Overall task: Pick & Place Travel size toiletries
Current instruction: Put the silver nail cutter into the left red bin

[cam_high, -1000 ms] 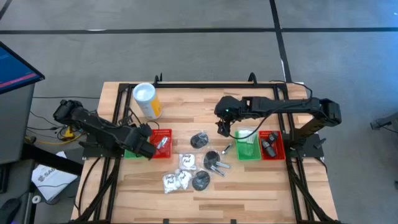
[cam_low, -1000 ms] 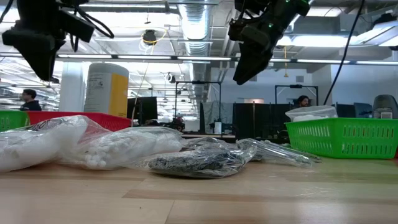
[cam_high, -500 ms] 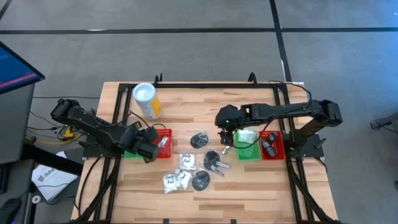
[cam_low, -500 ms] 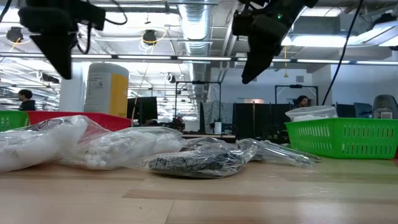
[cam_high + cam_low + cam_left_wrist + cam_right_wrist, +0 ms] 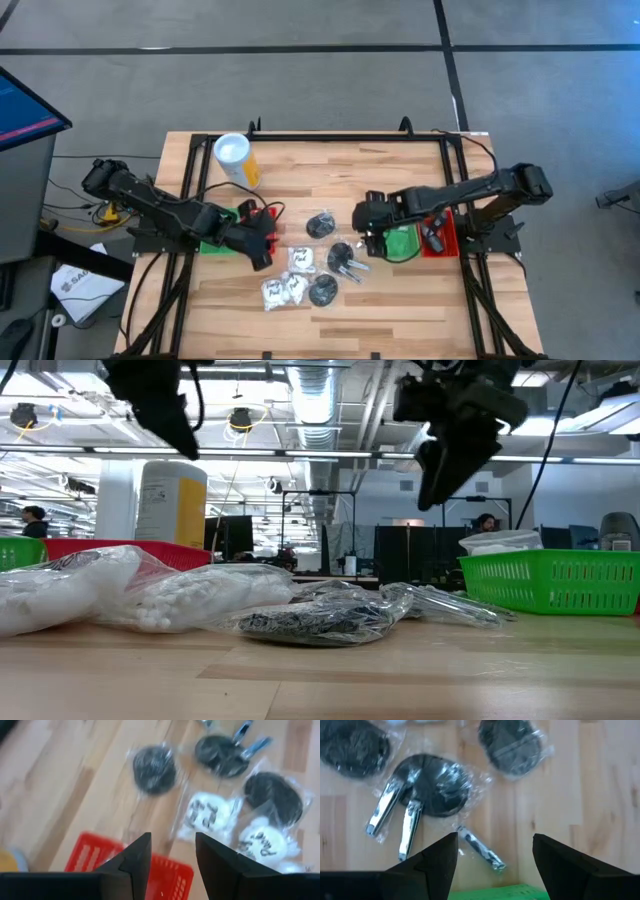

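The travel size toiletries lie loose in clear wrappers mid-table: black discs [image 5: 320,225] [image 5: 322,291], a black disc with silvery clippers [image 5: 432,782], white sachets [image 5: 299,259] [image 5: 207,815] and a small silvery piece [image 5: 480,849]. My left gripper [image 5: 262,247] hangs open above the red tray's [image 5: 165,870] near right corner, left of the sachets. My right gripper [image 5: 368,236] hangs open over the small silvery piece, at the green tray's [image 5: 402,243] left edge. Neither holds anything.
A yellow cylinder with a white top [image 5: 236,162] stands at the far left. A green tray [image 5: 212,244] sits left of the left red tray. At the right, a red tray [image 5: 441,232] holds dark items. Bare wood lies along the near edge.
My left gripper has moved toward the table's right edge, across the red tray toward the sachets, and has tipped up from pointing steeply down. My right gripper has moved toward the near edge and sunk a little, to the green tray's left edge. Both stay open.
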Action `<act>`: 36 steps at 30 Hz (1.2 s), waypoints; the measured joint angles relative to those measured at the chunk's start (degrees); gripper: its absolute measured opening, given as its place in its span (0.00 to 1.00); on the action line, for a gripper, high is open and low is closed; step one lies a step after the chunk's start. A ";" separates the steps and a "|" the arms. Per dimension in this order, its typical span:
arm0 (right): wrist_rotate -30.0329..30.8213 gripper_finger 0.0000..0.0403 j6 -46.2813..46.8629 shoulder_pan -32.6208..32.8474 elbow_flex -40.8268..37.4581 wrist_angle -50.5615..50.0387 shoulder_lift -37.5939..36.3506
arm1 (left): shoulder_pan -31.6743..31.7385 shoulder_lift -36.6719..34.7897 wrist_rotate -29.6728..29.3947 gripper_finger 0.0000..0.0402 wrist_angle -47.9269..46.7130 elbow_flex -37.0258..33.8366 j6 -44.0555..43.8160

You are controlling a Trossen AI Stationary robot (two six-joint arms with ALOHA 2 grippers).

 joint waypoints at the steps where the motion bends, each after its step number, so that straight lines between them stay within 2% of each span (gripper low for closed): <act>1: 0.00 0.61 -0.02 0.32 -0.55 0.34 0.00 | 0.00 0.00 -0.34 0.36 1.05 0.00 0.92; 11: 0.17 0.61 -2.96 1.11 -1.21 -0.34 2.53 | 0.00 0.01 -4.61 0.36 5.92 0.00 3.74; 23: 0.04 0.61 -8.91 1.11 1.29 -0.22 14.55 | 0.04 0.02 -5.88 0.36 7.54 -0.20 4.88; 36: -0.26 0.59 -11.79 1.11 1.72 -2.47 15.33 | 0.04 0.02 -5.88 0.36 8.40 -0.39 5.31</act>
